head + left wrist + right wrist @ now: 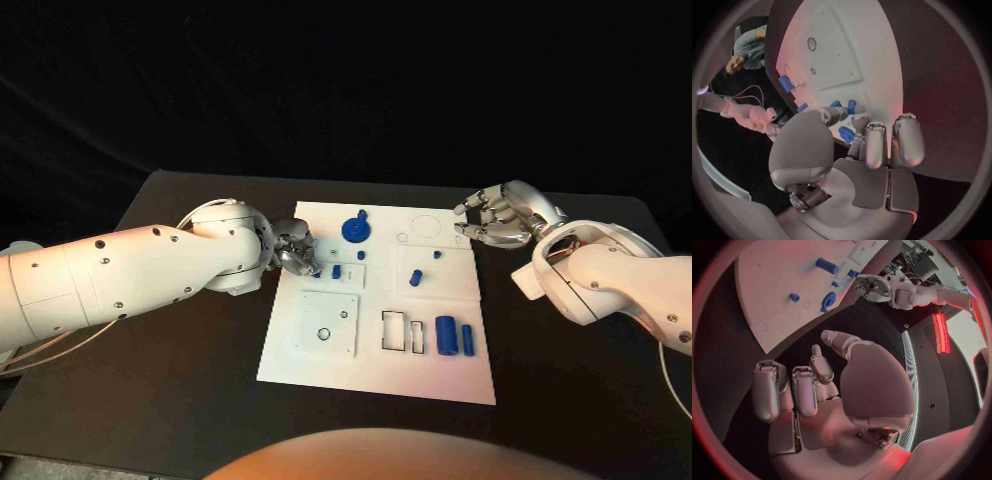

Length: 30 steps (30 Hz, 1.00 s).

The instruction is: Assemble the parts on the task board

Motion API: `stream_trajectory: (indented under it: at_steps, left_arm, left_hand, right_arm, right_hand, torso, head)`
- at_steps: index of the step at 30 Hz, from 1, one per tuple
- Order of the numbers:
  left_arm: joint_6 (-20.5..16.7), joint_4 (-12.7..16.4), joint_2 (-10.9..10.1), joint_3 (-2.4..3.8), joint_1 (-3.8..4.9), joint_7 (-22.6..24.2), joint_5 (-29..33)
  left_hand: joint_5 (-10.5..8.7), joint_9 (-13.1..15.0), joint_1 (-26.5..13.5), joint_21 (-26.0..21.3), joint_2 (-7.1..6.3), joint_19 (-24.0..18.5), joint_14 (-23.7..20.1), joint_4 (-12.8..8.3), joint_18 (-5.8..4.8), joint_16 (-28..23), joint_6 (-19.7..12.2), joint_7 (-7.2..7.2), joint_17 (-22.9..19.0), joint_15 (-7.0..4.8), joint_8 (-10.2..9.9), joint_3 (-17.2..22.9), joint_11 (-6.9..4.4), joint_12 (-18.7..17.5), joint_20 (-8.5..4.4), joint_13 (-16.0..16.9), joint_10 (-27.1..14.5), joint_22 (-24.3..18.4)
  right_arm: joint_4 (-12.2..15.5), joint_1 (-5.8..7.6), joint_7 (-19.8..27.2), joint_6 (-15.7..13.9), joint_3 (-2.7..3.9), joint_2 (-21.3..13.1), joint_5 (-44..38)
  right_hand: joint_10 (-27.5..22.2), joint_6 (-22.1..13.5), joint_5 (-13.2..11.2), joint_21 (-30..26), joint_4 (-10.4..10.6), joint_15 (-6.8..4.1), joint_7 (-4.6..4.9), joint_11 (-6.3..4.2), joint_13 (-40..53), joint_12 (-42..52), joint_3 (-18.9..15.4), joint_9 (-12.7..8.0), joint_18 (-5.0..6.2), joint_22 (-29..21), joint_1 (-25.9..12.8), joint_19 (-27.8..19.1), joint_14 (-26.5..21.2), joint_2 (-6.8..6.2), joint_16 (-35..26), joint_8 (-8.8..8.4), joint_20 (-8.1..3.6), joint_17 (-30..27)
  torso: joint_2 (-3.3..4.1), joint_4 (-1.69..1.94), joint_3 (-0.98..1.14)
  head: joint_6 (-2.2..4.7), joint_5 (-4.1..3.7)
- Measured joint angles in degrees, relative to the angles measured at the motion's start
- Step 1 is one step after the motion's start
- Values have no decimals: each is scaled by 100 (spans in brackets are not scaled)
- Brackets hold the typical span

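My left hand hovers at the left edge of the white board with fingers loosely curled around nothing beside a small blue peg, so I judge I should lower straight and pinch it squarely, while my right hand waits unclenched and empty at the board's far right corner.

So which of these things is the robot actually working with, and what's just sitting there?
Part of the job:
- white task board
- small blue parts on it, such as the round part and the two cylinders
- left hand, at the board's edge
- right hand

Just there:
- black table
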Motion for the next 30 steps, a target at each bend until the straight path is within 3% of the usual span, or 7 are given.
stream_trajectory:
  at_steps: [5,6,17,30]
  left_arm:
    - [9,-14,-1,0,0,-3,26]
    - [10,-17,-1,0,0,-4,30]
    - [11,-48,5,0,-1,-9,67]
    - [10,-91,20,-2,-3,-14,95]
  left_hand:
    - [0,-11,-163,0,-19,0,22,-1,0,0,58,-58,0,-21,1,32,-1,0,0,0,0,10]
    - [-1,-27,-180,0,-28,0,21,-151,0,0,59,-59,0,-21,1,183,0,0,0,0,0,10]
    - [-12,-37,-458,0,-29,0,21,-157,0,0,82,-81,0,-21,1,235,0,0,0,-7,0,9]
    - [-4,-72,-715,0,-68,0,21,189,0,0,180,-99,0,-21,-14,-243,0,0,0,0,-1,9]
  right_arm:
    - [-2,0,0,0,0,1,0]
    - [-3,0,0,0,0,1,0]
    - [-4,0,-2,-1,0,0,0]
    - [-5,0,-3,-1,0,1,0]
  right_hand:
    - [0,0,0,0,0,0,0,0,0,0,0,-1,0,0,0,0,0,0,0,0,0,0]
    - [0,0,0,0,0,0,0,0,0,0,0,-1,0,0,0,0,0,0,0,0,0,0]
    - [0,0,0,0,0,0,0,0,-10,0,0,-1,-1,-1,-24,0,0,24,0,26,0,0]
    - [0,0,0,0,0,0,0,0,-10,0,0,-2,0,4,-24,0,0,24,0,25,0,0]
  torso:
    - [-2,0,2]
    - [-2,0,1]
    - [-1,-3,4]
    - [4,-4,7]
  head:
    - [-6,-1]
    - [-7,-1]
    - [-8,-8]
    - [-24,-18]
